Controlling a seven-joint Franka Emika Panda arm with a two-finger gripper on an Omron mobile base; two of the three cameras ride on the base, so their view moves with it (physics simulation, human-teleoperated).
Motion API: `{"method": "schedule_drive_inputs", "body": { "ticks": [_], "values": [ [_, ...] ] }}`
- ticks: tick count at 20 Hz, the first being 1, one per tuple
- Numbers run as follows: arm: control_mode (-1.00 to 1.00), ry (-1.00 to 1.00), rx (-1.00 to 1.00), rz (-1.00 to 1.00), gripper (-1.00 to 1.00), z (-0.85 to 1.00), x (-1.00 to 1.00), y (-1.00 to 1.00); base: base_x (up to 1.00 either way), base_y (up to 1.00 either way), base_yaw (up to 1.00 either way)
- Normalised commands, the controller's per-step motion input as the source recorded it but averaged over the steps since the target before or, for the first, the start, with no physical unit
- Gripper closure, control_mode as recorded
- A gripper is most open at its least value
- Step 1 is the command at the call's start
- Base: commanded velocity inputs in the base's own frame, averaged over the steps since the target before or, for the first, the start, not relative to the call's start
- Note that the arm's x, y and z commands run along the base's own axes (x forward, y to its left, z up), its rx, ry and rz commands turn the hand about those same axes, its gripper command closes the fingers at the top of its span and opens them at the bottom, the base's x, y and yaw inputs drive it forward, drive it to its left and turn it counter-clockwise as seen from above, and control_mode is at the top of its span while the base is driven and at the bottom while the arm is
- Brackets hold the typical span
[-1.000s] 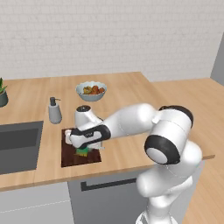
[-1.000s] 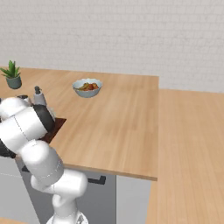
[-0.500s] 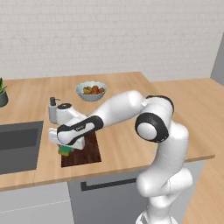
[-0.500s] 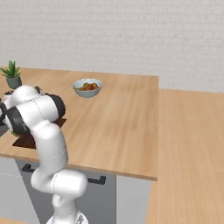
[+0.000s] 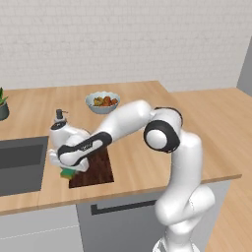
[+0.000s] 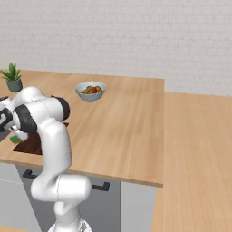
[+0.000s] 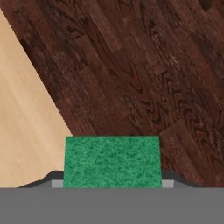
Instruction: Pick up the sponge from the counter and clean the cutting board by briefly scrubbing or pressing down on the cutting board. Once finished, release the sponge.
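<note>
Sponge (image 7: 112, 161) sits green side up between the gripper (image 7: 112, 180) fingers, clamped on both sides, pressed flat on the cutting board (image 7: 144, 78) right at the board's edge next to the bare counter (image 7: 26, 118) strip, per the hand view.

Left base view, left to right:
- plant pot (image 5: 3, 109) at the far left edge of the counter (image 5: 142, 162), cropped
- grey sink basin (image 5: 19, 165) set into the worktop
- soap dispenser (image 5: 60, 123) just beside the sink, behind the hand
- gripper (image 5: 68, 170) low over the near-left corner of the cutting board (image 5: 93, 170); sponge (image 5: 67, 173) peeks out green with a yellow sliver under the hand, on that corner
- bowl (image 5: 102, 102) with fruit further back, well apart from the board
- arm reaches across from the lower right, forearm over the board's far end

Right base view, left to right:
- gripper body at the left edge, cropped; fingertips not readable here
- sponge (image 6: 17, 138) as a small green patch beside the arm, at the board's left end
- plant (image 6: 12, 77) at the back left
- cutting board (image 6: 28, 144) mostly hidden behind the arm, near the counter (image 6: 122, 122) front edge
- bowl (image 6: 90, 90) mid-counter, rest of the worktop to its right is bare wood
</note>
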Motion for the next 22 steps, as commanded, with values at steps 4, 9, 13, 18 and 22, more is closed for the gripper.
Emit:
{"method": "schedule_drive_inputs", "body": {
  "ticks": [4,9,13,18,22],
  "values": [
    [-1.0,0.0,-0.07,-0.07,1.0,-0.11,-0.01,0.0,0.0,0.0,0.0],
    [-1.0,-0.02,-0.01,-0.04,1.0,-0.13,-0.16,-0.02,0.0,0.0,0.0],
    [-1.0,-0.1,-0.01,-0.04,1.0,-0.33,-0.16,-0.21,0.0,0.0,0.0],
    [-1.0,-0.12,0.0,-0.05,1.0,-0.23,-0.04,-0.27,0.0,0.0,0.0],
    [-1.0,-0.03,0.0,-0.06,1.0,0.0,0.11,-0.1,0.0,0.0,0.0]
  ]
}}
